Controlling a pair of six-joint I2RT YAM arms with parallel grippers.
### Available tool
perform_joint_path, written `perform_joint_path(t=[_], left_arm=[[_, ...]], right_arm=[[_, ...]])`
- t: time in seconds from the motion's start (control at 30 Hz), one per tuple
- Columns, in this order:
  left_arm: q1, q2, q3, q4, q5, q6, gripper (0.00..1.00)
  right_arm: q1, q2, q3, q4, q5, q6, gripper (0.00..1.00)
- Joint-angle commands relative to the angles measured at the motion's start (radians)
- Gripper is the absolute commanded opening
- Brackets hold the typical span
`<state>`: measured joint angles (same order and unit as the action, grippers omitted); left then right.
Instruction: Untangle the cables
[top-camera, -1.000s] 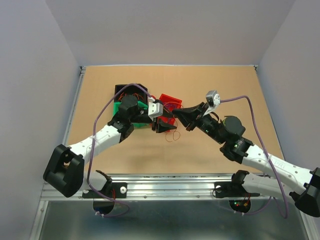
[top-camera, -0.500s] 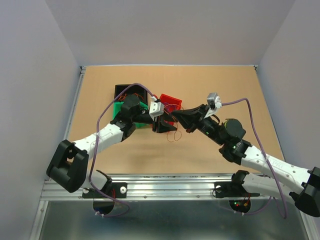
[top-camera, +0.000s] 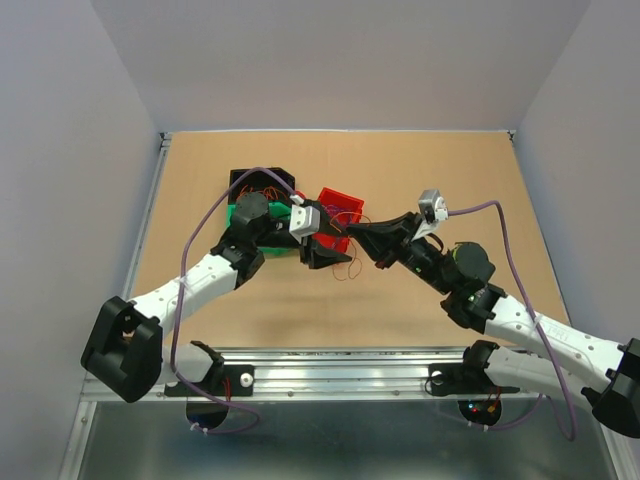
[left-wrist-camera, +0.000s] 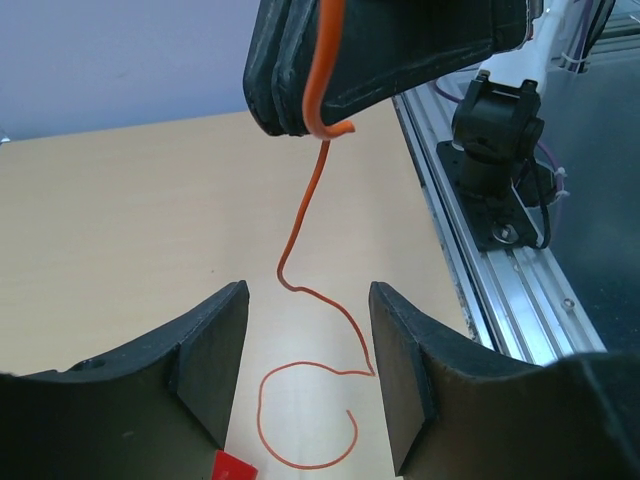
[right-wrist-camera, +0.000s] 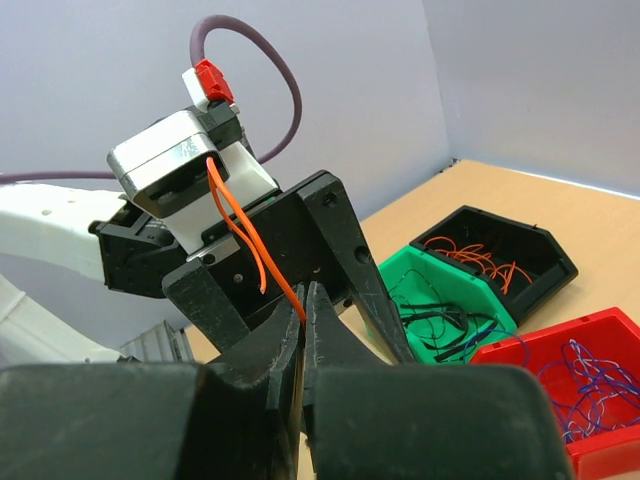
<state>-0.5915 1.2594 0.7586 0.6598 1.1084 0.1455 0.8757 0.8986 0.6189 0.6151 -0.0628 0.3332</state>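
Right claw (right-wrist-camera: 303, 290) pinches the orange wire (left-wrist-camera: 312, 190) up above the table (left-wrist-camera: 120, 220), likely so the open left claw (left-wrist-camera: 308, 300) can grab it.

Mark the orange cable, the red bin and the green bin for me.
orange cable (left-wrist-camera: 310, 195), left wrist view, hanging strand.
red bin (right-wrist-camera: 610, 455), right wrist view, near wall.
green bin (right-wrist-camera: 462, 282), right wrist view, far rim.

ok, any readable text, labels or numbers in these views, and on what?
No legible text in any view.
Faint dark mark on the right arm's white forearm link: too small to read.
No labels showing on the black bin, green bin or red bin.
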Motion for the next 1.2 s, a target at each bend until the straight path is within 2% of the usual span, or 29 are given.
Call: perform_joint_path(t=[0.0,0.1,0.3,0.43,0.63,0.7,0.77,0.8,0.87,1.03,1.13,1.17], left_arm=[[-0.001,-0.002,0.007,0.038,0.037,-0.018,0.62],[0.001,0.024,0.021,0.038,0.048,-0.027,0.58],[-0.007,0.054,0.045,0.073,0.054,-0.07,0.57],[-0.011,0.054,0.048,0.086,0.047,-0.078,0.39],[-0.011,0.057,0.053,0.103,0.056,-0.104,0.37],[-0.011,0.049,0.053,0.11,0.056,-0.107,0.31],[-0.011,0.048,0.05,0.113,0.059,-0.109,0.19],[-0.011,0.046,0.047,0.115,0.061,-0.11,0.08],[-0.011,0.043,0.045,0.115,0.054,-0.11,0.0],[-0.001,0.034,0.028,0.1,-0.005,-0.089,0.0],[0.031,0.028,0.028,0.084,-0.05,-0.089,0.0],[0.039,0.023,0.03,0.072,-0.073,-0.09,0.0]], right_arm=[[-0.003,-0.004,-0.011,0.069,0.008,-0.006,0.01],[-0.003,0.005,-0.011,0.084,0.0,0.003,0.01],[-0.001,0.028,-0.016,0.12,-0.023,0.01,0.01],[-0.001,0.029,-0.025,0.143,-0.02,0.015,0.01],[-0.001,0.03,-0.045,0.161,-0.022,0.023,0.0],[-0.003,0.028,-0.05,0.164,-0.02,0.027,0.01],[-0.001,0.025,-0.062,0.17,-0.019,0.032,0.01],[-0.001,0.02,-0.067,0.173,-0.017,0.033,0.01],[-0.001,0.007,-0.083,0.175,-0.008,0.035,0.01],[-0.001,-0.059,-0.133,0.173,0.011,0.035,0.0],[-0.001,-0.134,-0.203,0.173,0.058,0.043,0.01],[-0.003,-0.157,-0.221,0.173,0.119,0.046,0.01]])
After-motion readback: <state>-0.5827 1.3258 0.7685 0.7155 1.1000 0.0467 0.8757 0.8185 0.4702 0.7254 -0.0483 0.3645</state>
